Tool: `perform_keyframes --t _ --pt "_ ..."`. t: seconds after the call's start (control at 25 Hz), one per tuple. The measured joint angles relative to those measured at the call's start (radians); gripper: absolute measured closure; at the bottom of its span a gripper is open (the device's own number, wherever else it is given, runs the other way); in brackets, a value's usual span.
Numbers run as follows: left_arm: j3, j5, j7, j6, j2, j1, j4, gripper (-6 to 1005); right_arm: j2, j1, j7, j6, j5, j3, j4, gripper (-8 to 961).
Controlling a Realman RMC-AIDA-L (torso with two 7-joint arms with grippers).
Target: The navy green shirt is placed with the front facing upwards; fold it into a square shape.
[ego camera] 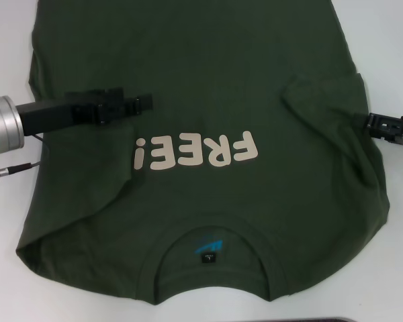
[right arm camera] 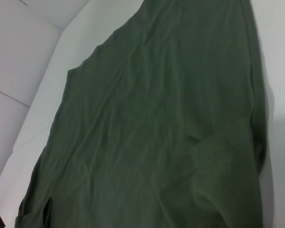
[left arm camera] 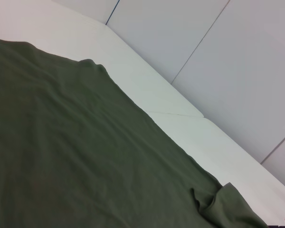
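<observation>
The navy green shirt [ego camera: 208, 80] lies flat, front up, on the white table [ego camera: 393, 40]. Its cream "FREE!" lettering [ego camera: 196, 151] sits mid-chest, and the ribbed collar [ego camera: 215, 231] with a small dark neck label [ego camera: 208, 257] is nearest me. My left gripper [ego camera: 145, 102] reaches in from the left, low over the chest just above the lettering. On the right side a sleeve flap [ego camera: 322, 100] is folded inward onto the body, and my right gripper [ego camera: 364, 122] is at the shirt's edge beside it. The wrist views show green cloth [left arm camera: 76, 156] [right arm camera: 156, 118], white table and pale wall panels.
White table surface surrounds the shirt on the left [ego camera: 7, 221] and right. Pale wall panels [left arm camera: 228, 57] rise behind the table's far edge. A dark strip [ego camera: 329, 320] shows at the near edge of the head view.
</observation>
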Motion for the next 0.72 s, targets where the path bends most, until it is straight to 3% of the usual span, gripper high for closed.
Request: perform_keyframes --t 0.72 --pt "0.0 0.0 0.001 -0.001 -0.001 -0.002 0.012 112 -0.014 -0.016 0.0 0.008 0.003 0.012 0.0 179"
